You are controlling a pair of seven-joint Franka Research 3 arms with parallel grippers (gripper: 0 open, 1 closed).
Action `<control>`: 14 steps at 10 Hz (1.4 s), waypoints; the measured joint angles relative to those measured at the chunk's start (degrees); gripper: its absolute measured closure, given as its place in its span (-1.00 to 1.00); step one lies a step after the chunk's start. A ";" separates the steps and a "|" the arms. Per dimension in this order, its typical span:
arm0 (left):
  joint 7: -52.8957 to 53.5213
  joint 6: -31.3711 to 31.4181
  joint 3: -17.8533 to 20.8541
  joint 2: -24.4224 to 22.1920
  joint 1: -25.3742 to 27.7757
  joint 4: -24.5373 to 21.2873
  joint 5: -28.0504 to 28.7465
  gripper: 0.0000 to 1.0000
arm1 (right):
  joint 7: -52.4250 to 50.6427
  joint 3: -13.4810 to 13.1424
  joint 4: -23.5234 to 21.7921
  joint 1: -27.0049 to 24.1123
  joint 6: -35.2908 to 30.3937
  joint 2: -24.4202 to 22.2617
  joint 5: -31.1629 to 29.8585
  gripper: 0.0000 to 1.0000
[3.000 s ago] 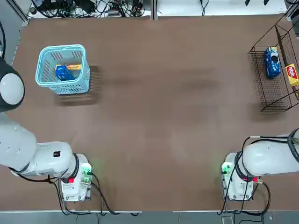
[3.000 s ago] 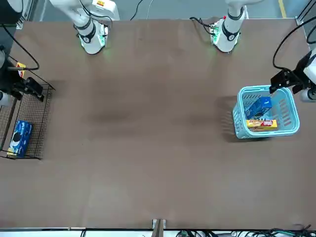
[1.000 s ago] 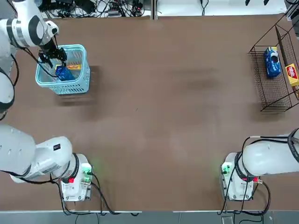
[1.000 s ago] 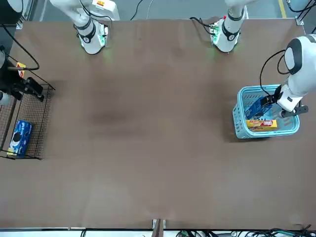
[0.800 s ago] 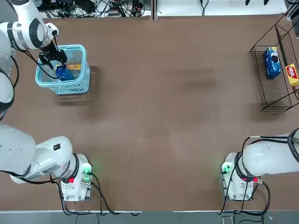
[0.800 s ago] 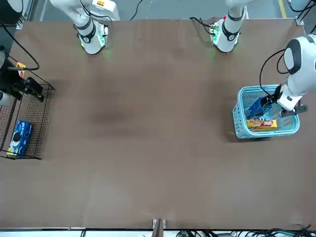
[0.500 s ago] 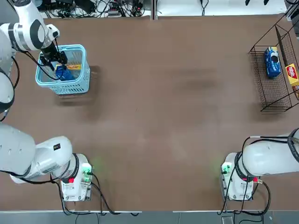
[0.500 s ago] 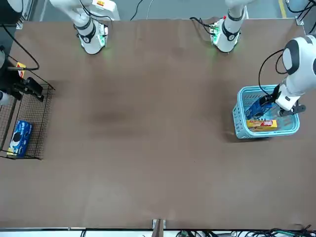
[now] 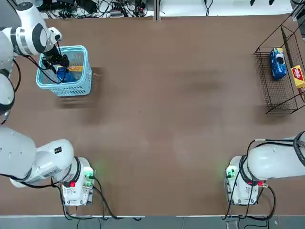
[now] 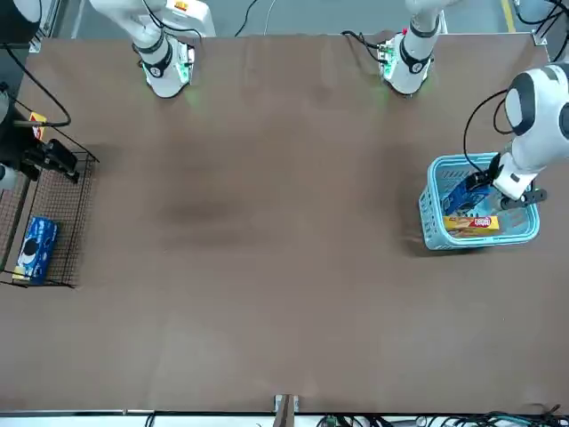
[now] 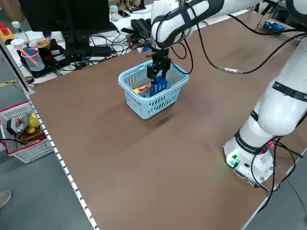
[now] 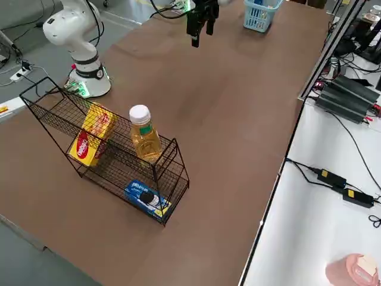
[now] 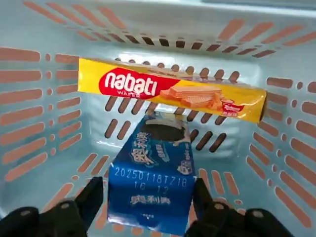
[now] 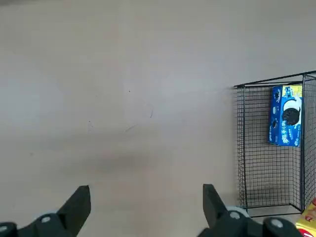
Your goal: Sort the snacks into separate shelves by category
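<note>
Inside the light blue basket [image 9: 71,89] lie a blue packet [image 13: 153,182] and, beyond it, a long yellow-orange box [image 13: 168,94]. My left gripper [image 13: 148,197] reaches down into the basket [image 10: 436,233] and is open, one finger on each side of the blue packet with only slim gaps. The black wire rack [image 9: 276,81] at the table's far right holds another blue packet [image 9: 277,63] on its lower shelf and a yellow box [image 9: 298,76] higher up. My right gripper [image 14: 144,207] hangs open in the air beside the rack, holding nothing.
A bottle with a white cap [image 12: 143,134] stands on the rack's upper shelf next to the yellow box [image 12: 89,140]. Both arm bases sit at the table's near edge. Cables and clutter lie beyond the far edge.
The left gripper came over the basket, sank into it, and its fingers have narrowed around the blue packet. The right arm has not moved.
</note>
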 joint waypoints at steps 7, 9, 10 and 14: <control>4.36 -7.22 0.03 0.12 1.41 4.68 -0.21 -0.22 | 0.00 0.00 0.00 0.00 0.00 0.00 0.00 -1.00; 4.63 -15.09 0.00 -0.71 1.47 10.49 -1.07 -0.14 | 0.00 0.00 0.00 0.00 0.00 0.00 0.00 -1.00; 4.63 -18.71 -0.02 -1.12 1.47 13.55 -1.24 -0.14 | 0.00 0.00 0.00 0.00 0.00 0.00 0.00 -1.00; -5.76 -30.11 -5.07 -2.52 1.38 25.60 -5.15 -0.15 | 0.00 0.00 -0.01 0.00 0.00 0.00 0.00 -1.00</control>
